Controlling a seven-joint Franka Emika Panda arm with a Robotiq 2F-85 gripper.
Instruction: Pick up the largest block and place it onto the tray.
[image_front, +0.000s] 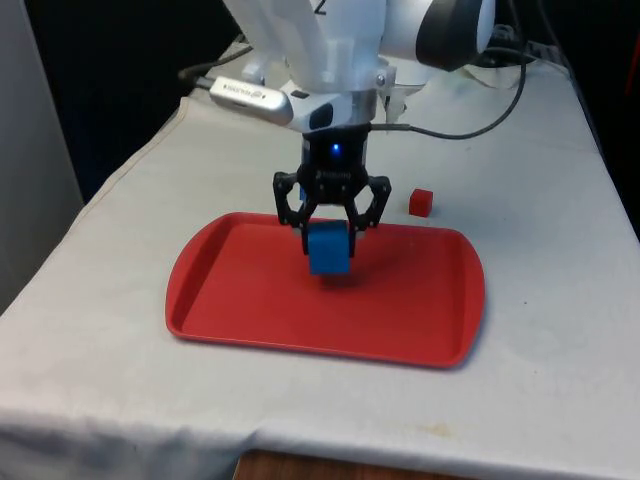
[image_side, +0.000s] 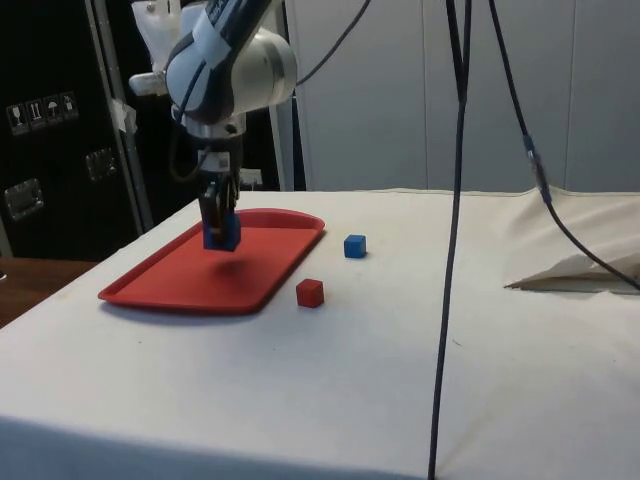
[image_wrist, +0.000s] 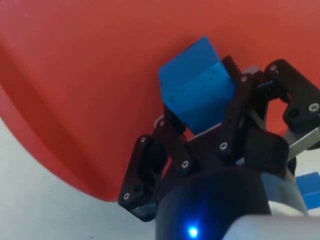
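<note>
My black gripper (image_front: 329, 238) is shut on a large blue block (image_front: 328, 249) and holds it just above the middle of the red tray (image_front: 240, 310). From the side, the blue block (image_side: 222, 235) hangs in the gripper (image_side: 220, 228) a little over the tray (image_side: 170, 285). Through the wrist camera, the blue block (image_wrist: 196, 92) sits pinched between the fingers (image_wrist: 173, 131) with the tray's red floor (image_wrist: 75, 75) behind it.
A small red block (image_front: 421, 201) lies on the white cloth past the tray's far edge, also seen as the red block (image_side: 310, 292) beside the tray. A small blue block (image_side: 354, 245) rests farther off on the cloth. A black cable (image_side: 455, 200) hangs across the side view.
</note>
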